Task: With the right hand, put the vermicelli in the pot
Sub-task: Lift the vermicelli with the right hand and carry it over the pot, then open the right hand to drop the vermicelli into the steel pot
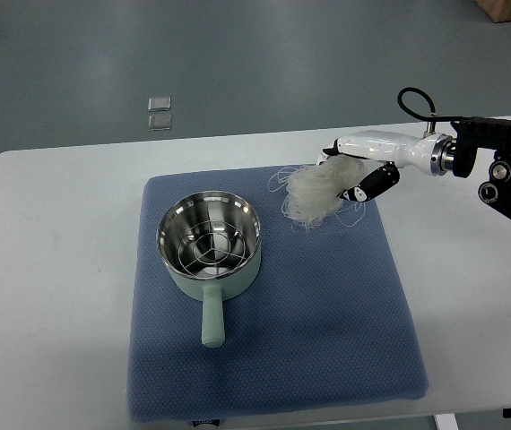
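vermicelli (316, 190): pale, translucent tangle of thin strands, over the far right part of the blue mat (327, 331), loose loops straying out to the left and near side. whether the bundle rests on the mat or is lifted just off it cannot be told from this angle.

right hand (356, 177): white shell with black finger segments, arm entering from the right edge. hand lies over the right side of the bundle, fingers curled into the strands, grasping the vermicelli. a black cable loops up behind the wrist.

pot (209, 242): to the left and slightly nearer than the bundle, well apart from it. pale green outside, shiny metal inside, upright on the mat. a wire rack or grid pattern shows at the bottom of the bowl. nothing of the noodles inside it. its pale green handle (212, 321) points toward the near edge.

mat: quilted, dark blue, covers the middle of the white table (49, 269).

beyond the table's far edge: grey floor, with two small clear square items (159, 112) lying one behind the other on it, far left of the hand.
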